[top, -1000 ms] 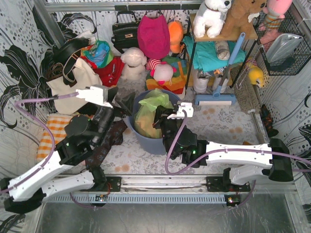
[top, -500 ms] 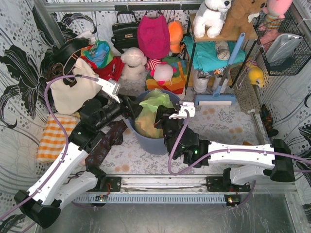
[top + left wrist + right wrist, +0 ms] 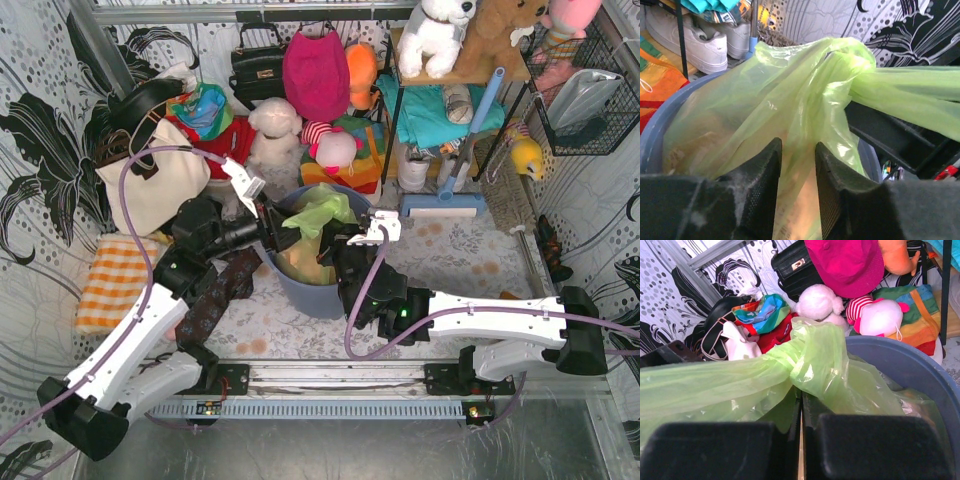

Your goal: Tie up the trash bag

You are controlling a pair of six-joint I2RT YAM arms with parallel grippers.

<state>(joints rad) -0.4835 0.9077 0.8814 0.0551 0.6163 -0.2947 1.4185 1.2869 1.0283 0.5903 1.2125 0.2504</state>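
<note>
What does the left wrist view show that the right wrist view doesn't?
Only the left wrist view: white sneakers in the background, and the left claw with its fingers apart, bag film between them. Only the right wrist view: a black handbag, a white plush toy, and the right claw closed, with film caught in its seam. Both: the knotted trash bag sitting in the blue-grey bin.

Translucent lime-green trash bag, top twisted into knot, upright inside blue-grey bin.
</note>
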